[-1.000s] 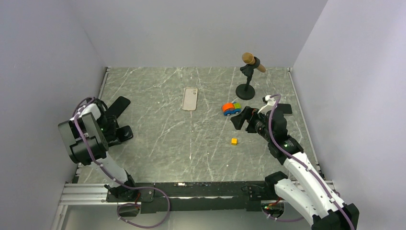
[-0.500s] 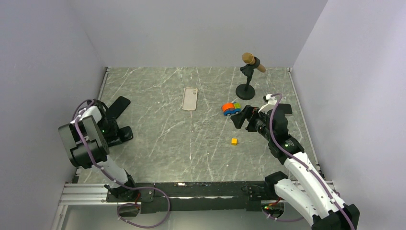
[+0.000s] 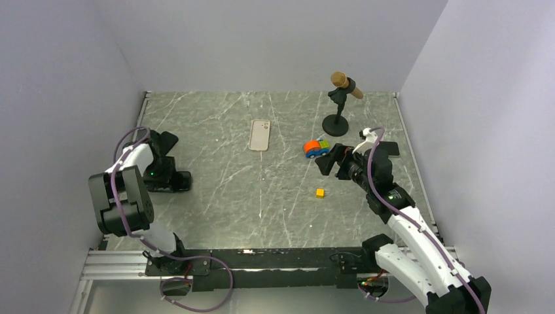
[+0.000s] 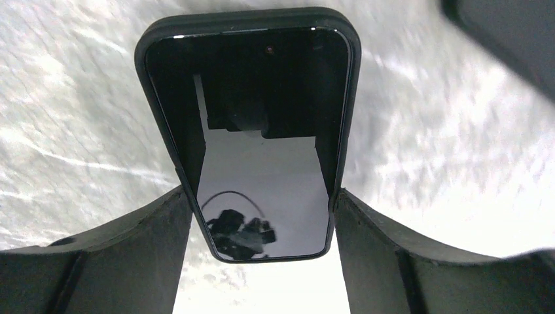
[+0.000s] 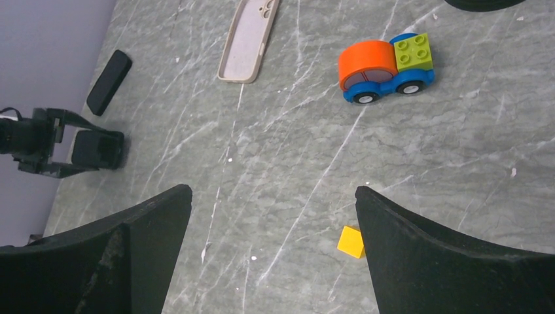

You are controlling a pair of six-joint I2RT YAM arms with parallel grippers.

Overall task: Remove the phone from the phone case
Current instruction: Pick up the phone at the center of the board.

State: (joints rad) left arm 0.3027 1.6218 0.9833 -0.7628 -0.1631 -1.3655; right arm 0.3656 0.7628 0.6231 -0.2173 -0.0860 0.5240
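Tightly flanked, the phone (image 4: 262, 131), glossy black glass rimmed by a matte, round-cornered phone case (image 4: 249, 18), sits between the fingers of my left claw (image 4: 262, 199), which press on both its long edges. This is at the left side of the veined grey marble table (image 3: 216, 196); I cannot tell whether the phone rests on the stone. My right claw (image 5: 271, 196) hangs spread wide near a blocky plastic toy car (image 5: 385, 70) in orange, blue and green and a small yellow cube (image 5: 351, 241). A shallow beige shell (image 5: 249, 42) lies mid-table. A flat black slab (image 5: 109, 82) lies near the left claw.
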